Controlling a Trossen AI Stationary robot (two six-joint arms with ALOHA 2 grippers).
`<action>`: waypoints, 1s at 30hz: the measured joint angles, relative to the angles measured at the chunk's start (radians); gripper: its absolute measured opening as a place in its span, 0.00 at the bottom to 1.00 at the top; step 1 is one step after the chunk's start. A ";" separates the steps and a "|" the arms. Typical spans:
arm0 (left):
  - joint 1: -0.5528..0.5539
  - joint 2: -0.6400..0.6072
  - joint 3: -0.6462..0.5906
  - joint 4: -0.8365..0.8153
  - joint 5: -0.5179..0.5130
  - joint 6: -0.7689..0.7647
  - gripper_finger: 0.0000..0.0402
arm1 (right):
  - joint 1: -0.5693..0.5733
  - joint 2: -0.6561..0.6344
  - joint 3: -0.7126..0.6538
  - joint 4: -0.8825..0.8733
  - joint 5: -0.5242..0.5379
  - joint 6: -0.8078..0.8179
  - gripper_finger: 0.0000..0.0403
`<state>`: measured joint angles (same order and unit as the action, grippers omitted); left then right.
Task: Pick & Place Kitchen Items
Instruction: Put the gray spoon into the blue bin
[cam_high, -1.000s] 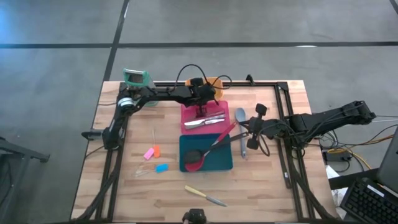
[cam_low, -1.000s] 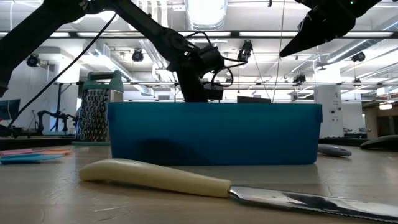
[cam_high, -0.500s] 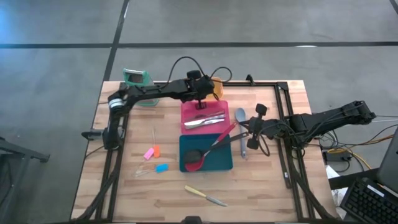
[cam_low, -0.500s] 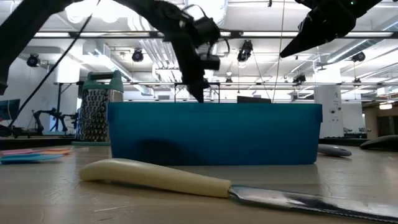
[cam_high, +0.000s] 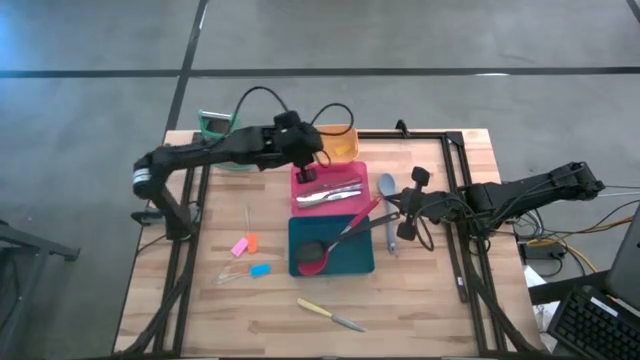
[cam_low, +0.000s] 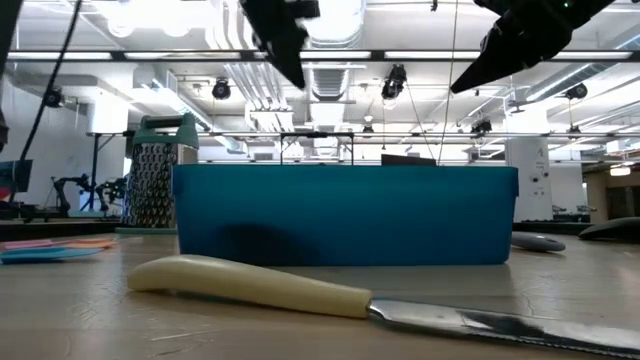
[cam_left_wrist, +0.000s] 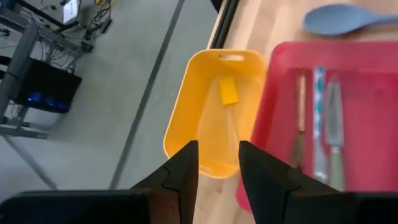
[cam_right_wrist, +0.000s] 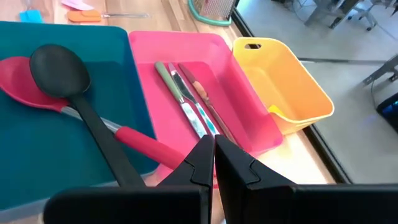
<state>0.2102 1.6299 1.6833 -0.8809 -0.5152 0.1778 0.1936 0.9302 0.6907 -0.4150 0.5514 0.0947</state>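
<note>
My left gripper (cam_high: 307, 168) is open and empty, raised over the pink tray's (cam_high: 355, 170) far left corner, beside the orange tray (cam_high: 340, 146). Three pieces of cutlery (cam_left_wrist: 318, 118) lie in the pink tray, and a yellow piece (cam_left_wrist: 229, 91) lies in the orange tray. A red spoon (cam_right_wrist: 18, 84) and a black spoon (cam_right_wrist: 59, 68) lie in the teal tray (cam_high: 350, 262), their handles resting on its far right rim. My right gripper (cam_high: 396, 214) is shut and empty, raised just right of the trays. A grey spoon (cam_high: 386, 184) lies on the table by it.
A cream-handled knife (cam_high: 330, 316) lies near the table's near edge. Pink and orange pieces (cam_high: 243, 245), a blue piece (cam_high: 260, 270) and a thin clear utensil (cam_high: 230, 278) lie left of the teal tray. The green-topped grater (cam_high: 218, 125) stands at the far left corner.
My left gripper has risen from low over the pink tray and drawn back toward the table's far left, now high above the tray's corner. The cutlery in the pink tray stays where it was.
</note>
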 joint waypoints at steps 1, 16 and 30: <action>-0.013 -0.020 -0.002 -0.019 0.000 -0.026 0.30 | 0.000 0.000 0.000 -0.001 0.000 0.011 0.02; -0.220 -0.234 -0.226 -0.110 -0.097 -0.252 0.30 | 0.000 -0.001 0.000 -0.296 -0.001 0.386 0.02; -0.233 -0.378 -0.612 0.120 -0.116 -0.274 0.30 | -0.050 0.000 0.001 -0.487 0.110 0.876 0.02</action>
<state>-0.0224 1.2518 1.0709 -0.7605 -0.6311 -0.0959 0.1433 0.9302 0.6918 -0.9024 0.6614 0.9708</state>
